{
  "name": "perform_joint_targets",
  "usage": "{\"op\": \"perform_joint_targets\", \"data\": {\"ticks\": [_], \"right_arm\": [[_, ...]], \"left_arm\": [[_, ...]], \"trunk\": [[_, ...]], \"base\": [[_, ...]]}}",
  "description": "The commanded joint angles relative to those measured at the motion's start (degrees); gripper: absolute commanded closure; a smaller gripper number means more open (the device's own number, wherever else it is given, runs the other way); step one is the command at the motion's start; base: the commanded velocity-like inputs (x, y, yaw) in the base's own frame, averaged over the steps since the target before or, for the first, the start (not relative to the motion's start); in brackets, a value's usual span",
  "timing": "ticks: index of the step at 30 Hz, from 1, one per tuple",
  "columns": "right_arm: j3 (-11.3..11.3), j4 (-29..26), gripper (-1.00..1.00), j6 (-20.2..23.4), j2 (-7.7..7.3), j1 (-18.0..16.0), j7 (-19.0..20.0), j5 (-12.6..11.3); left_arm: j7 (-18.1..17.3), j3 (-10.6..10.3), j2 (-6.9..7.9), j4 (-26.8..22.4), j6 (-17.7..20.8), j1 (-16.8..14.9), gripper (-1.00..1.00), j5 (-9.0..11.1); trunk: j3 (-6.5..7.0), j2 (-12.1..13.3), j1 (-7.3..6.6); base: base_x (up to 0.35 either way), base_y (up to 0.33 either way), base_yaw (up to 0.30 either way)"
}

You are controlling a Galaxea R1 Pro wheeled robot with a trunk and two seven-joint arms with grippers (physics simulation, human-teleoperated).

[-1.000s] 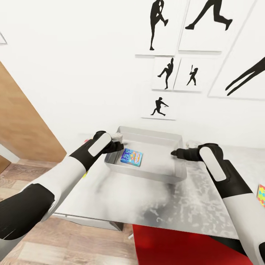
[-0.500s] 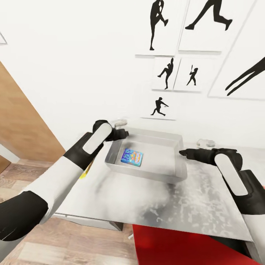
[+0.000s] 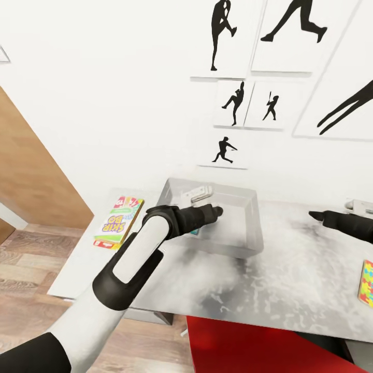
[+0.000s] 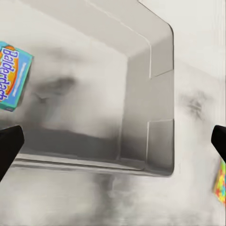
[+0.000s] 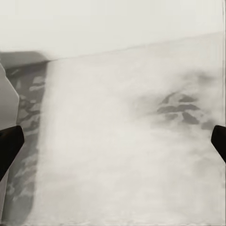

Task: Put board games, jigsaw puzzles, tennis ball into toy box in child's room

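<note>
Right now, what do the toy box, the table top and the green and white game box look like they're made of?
Toy box: looks like smooth light grey plastic or sheet metal with a dull sheen; it is a render, so either could be right.
Table top: polished marble-look stone or laminate, with cloudy grey veining.
Green and white game box: printed cardboard, with flat faces and bright lettering.

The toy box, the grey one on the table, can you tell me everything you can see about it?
The toy box is a shallow, light grey rectangular bin with flared walls and a flat rim, smooth like plastic or metal. It sits upright on the marbled table, close to the white wall. Inside lies a small blue board game, flat on the floor of the bin and mostly hidden behind the arm in the head view. The left gripper hovers over the bin, open, and I cannot tell whether it touches the bin.
</note>
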Motion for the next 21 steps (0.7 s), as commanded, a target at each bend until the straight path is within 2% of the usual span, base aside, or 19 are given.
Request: {"op": "perform_joint_targets", "data": {"ticks": [1,11,18,21], "right_arm": [[-0.19,-0.05,-1.00,0.29,-0.09,0.06,-0.27,-0.74],[-0.50,-0.06,-1.00,0.63,-0.12,0.34,0.45,-0.76],[-0.53,-0.06,-1.00,0.66,-0.05,0.37,0.52,-0.76],[-0.53,-0.06,-1.00,0.67,-0.08,0.37,0.53,-0.79]], "left_arm": [[0.50,0.02,0.00,-0.12,0.08,0.01,-1.00,0.76],[0.39,0.74,0.04,-0.31,-0.44,0.27,-1.00,2.07],[0.38,1.44,0.04,-0.35,-0.46,0.45,-1.00,2.30],[0.26,1.56,0.06,-0.36,-0.50,0.62,-1.00,2.33]], "trunk": [[-0.10,-0.10,0.04],[-0.10,-0.10,0.04],[-0.10,-0.10,0.04],[-0.10,-0.10,0.04]], "base": [[-0.042,0.000,0.000],[-0.221,0.000,-0.039],[-0.305,0.027,-0.209],[-0.154,0.043,-0.275]]}}
